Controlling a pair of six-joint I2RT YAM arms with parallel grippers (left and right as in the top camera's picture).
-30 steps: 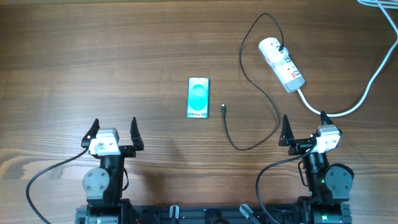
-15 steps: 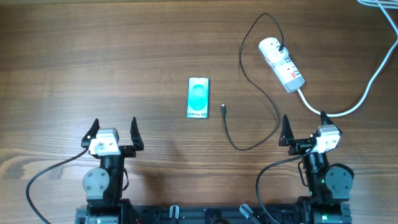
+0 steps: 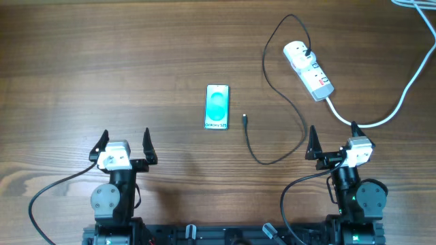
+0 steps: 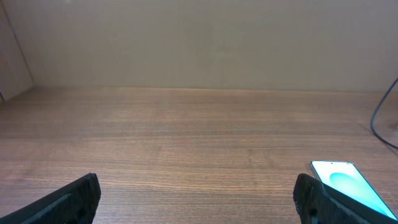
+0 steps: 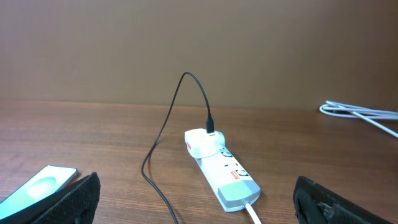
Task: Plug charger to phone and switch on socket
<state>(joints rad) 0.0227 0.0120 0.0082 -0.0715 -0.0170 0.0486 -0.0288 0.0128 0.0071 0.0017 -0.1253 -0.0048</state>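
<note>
You are looking at the left arm (image 3: pixel 110 199) and right arm (image 3: pixel 360 197), both showing round dark-grey joint housings. The left gripper (image 3: pixel 125 144) and right gripper (image 3: pixel 333 139) are each carrying a white block (image 3: pixel 114 158) behind pointed black fingers (image 3: pixel 146 141). Thin black cables (image 3: pixel 49 192) are looping from both bases, and a small green light (image 3: pixel 353 198) is glowing on the right arm.

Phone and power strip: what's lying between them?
Overhead view: only the black charger cable crosses the gap between the phone and power strip. Its loose connector tip lies beside the phone, not plugged in.
</note>
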